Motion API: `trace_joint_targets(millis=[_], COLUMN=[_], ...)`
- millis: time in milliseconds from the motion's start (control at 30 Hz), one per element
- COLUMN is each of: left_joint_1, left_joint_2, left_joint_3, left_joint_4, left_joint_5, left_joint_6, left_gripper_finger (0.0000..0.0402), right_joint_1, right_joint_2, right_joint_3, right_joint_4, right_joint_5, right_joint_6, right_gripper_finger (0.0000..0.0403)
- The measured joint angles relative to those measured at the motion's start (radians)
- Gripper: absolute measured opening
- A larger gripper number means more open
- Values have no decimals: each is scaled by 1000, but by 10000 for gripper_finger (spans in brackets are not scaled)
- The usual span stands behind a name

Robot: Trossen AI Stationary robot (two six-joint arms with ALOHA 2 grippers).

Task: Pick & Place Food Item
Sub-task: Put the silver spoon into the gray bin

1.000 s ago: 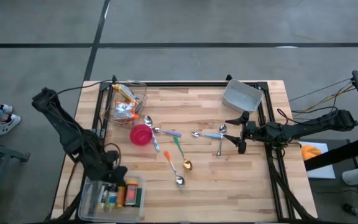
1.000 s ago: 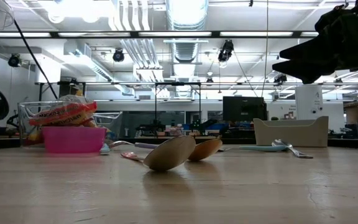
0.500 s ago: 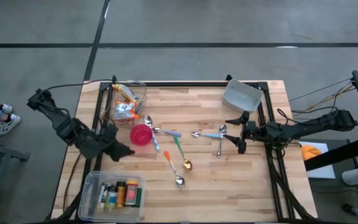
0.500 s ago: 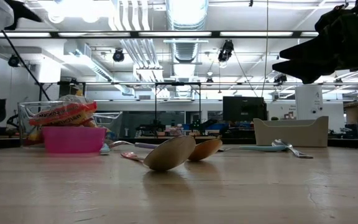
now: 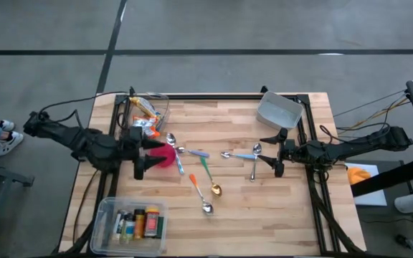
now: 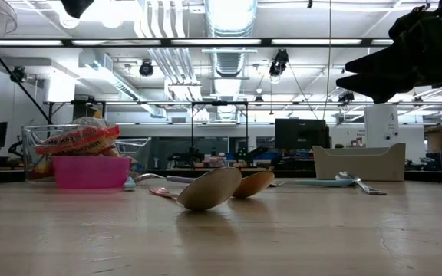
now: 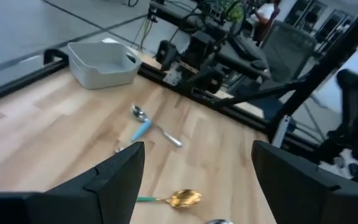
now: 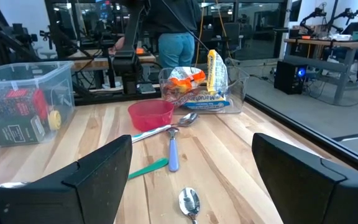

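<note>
Snack packets (image 5: 143,118) lie in a clear bin (image 5: 160,107) at the table's far left; the right wrist view also shows the packets (image 8: 197,87). A pink bowl (image 5: 167,155) stands on the wood just in front of the bin. My left gripper (image 5: 148,158) hovers open beside the bowl's left rim, above the table, with nothing between its fingers. In its own view the left gripper (image 7: 197,158) looks across the table. My right gripper (image 5: 278,152) waits open at the right edge, level and empty, and the right wrist view shows this gripper (image 8: 191,149) facing the bowl (image 8: 151,114).
Several spoons (image 5: 205,172) lie scattered mid-table. A grey tray (image 5: 278,109) sits at the far right corner. A clear box of small jars (image 5: 130,222) stands at the near left. A person (image 8: 179,37) stands beyond the table's left side.
My left gripper has risen from above the clear box of jars and swung toward the far edge and the pink bowl, rolling about its own axis as it went. It has stayed open and empty.
</note>
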Motion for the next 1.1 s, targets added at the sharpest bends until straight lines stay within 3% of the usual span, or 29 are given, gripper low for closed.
trace_joint_targets(millis=[167, 333, 733, 1100], left_joint_1=[78, 130, 193, 211], left_joint_2=[0, -2, -2, -10], left_joint_3=[-21, -96, -258, -279], left_joint_4=[32, 248, 359, 397], left_joint_5=[132, 259, 337, 364], left_joint_6=[87, 245, 220, 246], left_gripper_finger=[298, 298, 298, 298], right_joint_1=[0, 0, 0, 0], right_joint_2=[0, 0, 0, 0], right_joint_3=[0, 0, 0, 0], right_joint_4=[0, 0, 0, 0], right_joint_5=[0, 0, 0, 0], right_joint_6=[2, 4, 3, 4], right_gripper_finger=[329, 329, 329, 329])
